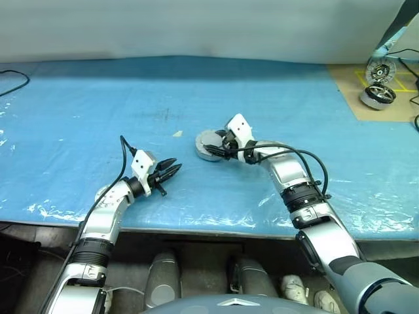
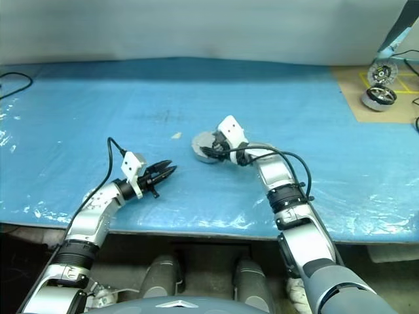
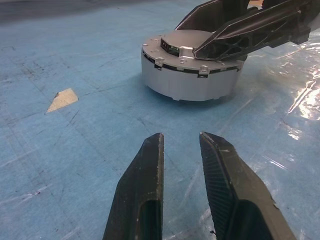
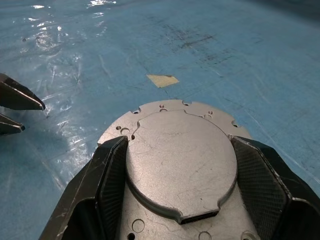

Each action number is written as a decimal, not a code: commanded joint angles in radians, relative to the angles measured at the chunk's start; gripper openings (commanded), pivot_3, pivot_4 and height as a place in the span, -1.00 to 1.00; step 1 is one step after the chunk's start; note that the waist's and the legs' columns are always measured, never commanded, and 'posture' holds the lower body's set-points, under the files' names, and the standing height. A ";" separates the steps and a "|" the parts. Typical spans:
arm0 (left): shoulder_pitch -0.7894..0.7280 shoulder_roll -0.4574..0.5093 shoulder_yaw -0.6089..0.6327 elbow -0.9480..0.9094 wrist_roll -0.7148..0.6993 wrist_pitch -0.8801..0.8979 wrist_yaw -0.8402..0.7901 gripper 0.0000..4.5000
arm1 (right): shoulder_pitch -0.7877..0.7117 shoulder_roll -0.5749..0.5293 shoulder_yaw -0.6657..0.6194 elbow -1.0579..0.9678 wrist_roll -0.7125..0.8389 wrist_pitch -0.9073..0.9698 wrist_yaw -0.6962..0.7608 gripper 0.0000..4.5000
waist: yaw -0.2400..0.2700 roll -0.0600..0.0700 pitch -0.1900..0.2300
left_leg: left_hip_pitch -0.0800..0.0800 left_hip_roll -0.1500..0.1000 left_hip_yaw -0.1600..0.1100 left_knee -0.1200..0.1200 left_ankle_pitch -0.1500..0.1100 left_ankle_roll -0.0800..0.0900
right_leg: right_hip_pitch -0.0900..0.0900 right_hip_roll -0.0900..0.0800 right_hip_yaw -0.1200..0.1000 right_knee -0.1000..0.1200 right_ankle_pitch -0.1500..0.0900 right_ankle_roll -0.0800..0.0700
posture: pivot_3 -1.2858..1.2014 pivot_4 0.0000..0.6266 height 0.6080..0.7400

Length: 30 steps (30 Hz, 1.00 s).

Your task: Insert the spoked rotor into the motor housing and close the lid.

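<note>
Right gripper (image 4: 180, 165) clamps the closed motor housing (image 3: 190, 70), apparently by its raised lid (image 4: 180, 160); left gripper (image 3: 181, 142) slightly parted, empty.

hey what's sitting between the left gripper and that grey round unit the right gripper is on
Nothing: in the left wrist view, bare blue mat runs from the left gripper to the unit. A tan scrap lies off to the side.
</note>
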 commanded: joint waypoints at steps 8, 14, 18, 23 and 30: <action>0.000 0.000 0.000 -0.019 -0.008 -0.009 -0.007 -0.49 | 0.028 -0.025 0.043 0.016 -0.020 0.028 0.073 0.30 | -0.001 0.000 0.000 | 0.000 0.000 0.000 0.000 0.000 0.000 | 0.000 0.000 0.000 0.000 0.000 0.000 | 0.03 -0.52 1.00; 0.008 0.002 -0.001 -0.027 -0.008 -0.008 -0.004 -0.49 | 0.035 -0.007 0.042 0.039 -0.038 0.011 0.029 0.30 | -0.002 0.000 0.000 | 0.001 0.000 0.000 0.000 0.000 0.000 | 0.000 0.000 0.000 0.000 0.000 0.000 | 0.03 -0.52 1.00; 0.010 0.004 -0.001 -0.029 -0.008 -0.008 -0.004 -0.49 | 0.040 0.002 0.041 0.049 -0.042 0.009 0.010 0.30 | -0.002 0.000 0.000 | 0.004 0.000 0.001 0.000 0.000 0.000 | 0.002 0.000 0.000 0.000 0.000 0.000 | 0.03 -0.52 1.00; 0.008 0.004 -0.001 -0.026 -0.007 -0.010 -0.006 -0.49 | 0.045 0.003 0.058 0.060 -0.063 0.009 -0.010 0.30 | -0.002 -0.001 -0.001 | 0.006 0.001 0.002 -0.001 0.000 0.000 | 0.003 0.000 0.002 0.000 0.000 0.000 | 0.03 -0.52 1.00; 0.008 0.002 -0.003 -0.029 -0.008 -0.010 -0.005 -0.49 | 0.048 0.000 0.087 0.128 -0.100 0.025 -0.061 0.30 | -0.003 -0.001 -0.001 | 0.011 0.000 0.003 -0.001 -0.001 0.001 | 0.007 0.000 0.005 0.000 0.000 0.000 | 0.03 -0.52 1.00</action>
